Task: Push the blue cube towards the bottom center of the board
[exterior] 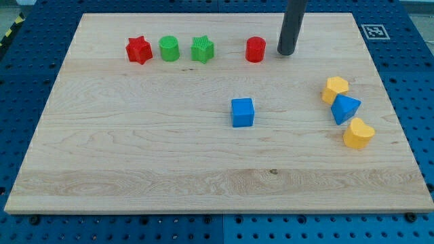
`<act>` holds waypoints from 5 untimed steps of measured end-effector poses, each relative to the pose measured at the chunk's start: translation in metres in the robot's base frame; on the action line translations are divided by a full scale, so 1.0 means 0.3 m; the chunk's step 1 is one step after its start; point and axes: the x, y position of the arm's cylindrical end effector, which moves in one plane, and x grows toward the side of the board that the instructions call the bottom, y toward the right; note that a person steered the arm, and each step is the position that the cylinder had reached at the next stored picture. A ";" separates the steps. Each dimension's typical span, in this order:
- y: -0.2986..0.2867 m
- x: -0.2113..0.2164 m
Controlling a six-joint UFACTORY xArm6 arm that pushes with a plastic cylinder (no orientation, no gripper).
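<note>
The blue cube (pixel 242 112) sits near the middle of the wooden board (pixel 135 156). My tip (pixel 285 52) rests on the board near the view's top, right of centre, just right of a red cylinder (pixel 255 49). The tip is well above and to the right of the blue cube, and apart from it.
A red star (pixel 139 50), a green cylinder (pixel 169 49) and a green star (pixel 202 49) line up along the view's top. At the view's right sit a yellow hexagon block (pixel 335 89), a blue triangular block (pixel 345 109) and a yellow rounded block (pixel 358 133).
</note>
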 end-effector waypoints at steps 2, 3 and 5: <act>-0.012 0.000; -0.015 0.000; -0.074 0.000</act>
